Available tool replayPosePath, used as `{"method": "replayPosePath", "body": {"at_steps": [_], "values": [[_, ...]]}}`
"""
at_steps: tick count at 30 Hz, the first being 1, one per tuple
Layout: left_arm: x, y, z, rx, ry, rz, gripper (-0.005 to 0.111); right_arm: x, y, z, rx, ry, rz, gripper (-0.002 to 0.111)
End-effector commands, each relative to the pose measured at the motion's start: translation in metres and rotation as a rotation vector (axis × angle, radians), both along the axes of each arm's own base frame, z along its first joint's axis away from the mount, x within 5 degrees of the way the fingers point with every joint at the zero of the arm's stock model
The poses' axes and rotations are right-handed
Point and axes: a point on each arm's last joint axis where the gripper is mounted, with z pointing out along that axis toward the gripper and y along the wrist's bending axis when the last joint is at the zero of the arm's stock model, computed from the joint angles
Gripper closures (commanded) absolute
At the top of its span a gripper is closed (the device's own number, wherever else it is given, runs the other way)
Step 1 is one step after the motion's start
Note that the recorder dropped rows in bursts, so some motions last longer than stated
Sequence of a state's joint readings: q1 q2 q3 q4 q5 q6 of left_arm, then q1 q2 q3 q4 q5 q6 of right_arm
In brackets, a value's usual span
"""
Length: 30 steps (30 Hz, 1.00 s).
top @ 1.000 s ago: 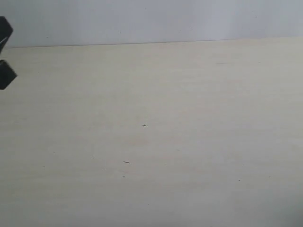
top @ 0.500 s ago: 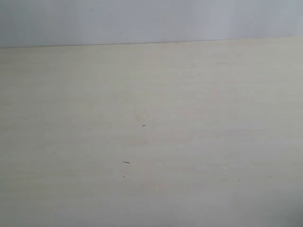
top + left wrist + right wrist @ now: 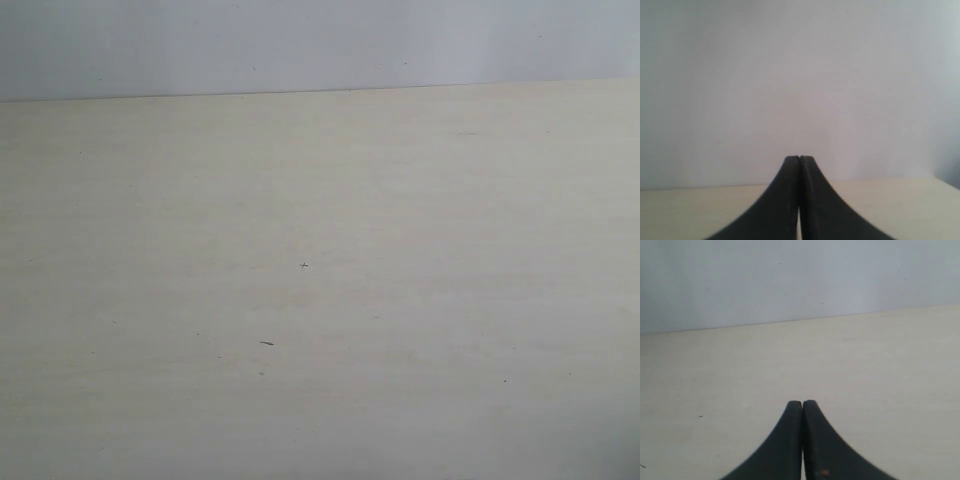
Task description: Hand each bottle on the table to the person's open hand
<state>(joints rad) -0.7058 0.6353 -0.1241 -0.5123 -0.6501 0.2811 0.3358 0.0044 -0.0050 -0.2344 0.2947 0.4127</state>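
There are two grippers, and each shows two black fingers. The left gripper point(image 3: 799, 159) has its two fingers point(image 3: 780, 205) pressed flat together along their whole visible length, with only a thin seam between them, and nothing is pinched there. The right gripper point(image 3: 802, 402) is the same: its two fingers point(image 3: 827, 450) meet tip to tip and hold nothing. One small orange spot point(image 3: 824, 472) sits on one finger of the right gripper, low near the edge of that view. The tips of the left gripper stand in front of the pale grey wall point(image 3: 800, 75), with the far edge of the table point(image 3: 690, 210) running behind the fingers. The tips of the right gripper stand over the table top itself, and one tiny cross-shaped mark point(image 3: 700, 416) lies on the surface a little apart from them. There is one table, pale beige with a faint wood grain. In the exterior view it fills most of the picture and ends at a straight edge against the one wall. On this surface I count one small cross mark point(image 3: 304, 265) near the middle, one short dark dash point(image 3: 266, 343) nearer to the camera, and a few very small specks around them. Where the bottles and the person's open hand are, I cannot tell from these three views.
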Motion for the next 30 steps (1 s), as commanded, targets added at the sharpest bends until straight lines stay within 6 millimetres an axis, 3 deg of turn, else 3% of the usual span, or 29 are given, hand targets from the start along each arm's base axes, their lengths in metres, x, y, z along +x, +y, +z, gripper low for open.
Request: {"method": "replayPosePath", "body": {"at_steps": [1, 8, 13, 19, 22, 26, 30], "values": [[-0.005, 0.017, -0.014, 0.091, 0.149, 0.064, 0.107, 0.000, 0.000, -0.001, 0.001, -0.007, 0.003, 0.108], [-0.026, 0.044, -0.018, 0.156, 0.193, 0.251, 0.107, 0.000, 0.000, -0.001, 0.001, -0.007, 0.003, 0.108], [-0.043, 0.048, -0.024, 0.293, 0.195, 0.286, 0.107, 0.000, 0.000, -0.001, 0.001, -0.007, 0.003, 0.108], [-0.059, 0.047, -0.026, 0.298, 0.154, 0.267, 0.107, 0.000, 0.000, -0.001, 0.001, -0.007, 0.003, 0.108], [-0.059, 0.046, -0.031, 0.302, 0.193, 0.252, 0.107, 0.000, 0.000, -0.001, 0.001, -0.007, 0.003, 0.108], [-0.055, 0.046, -0.061, 0.313, 0.274, 0.242, 0.107, 0.000, 0.000, -0.001, 0.001, -0.007, 0.003, 0.108], [-0.054, 0.046, -0.066, 0.307, 0.285, 0.242, 0.107, 0.000, 0.000, -0.001, 0.001, -0.007, 0.003, 0.108]]}}
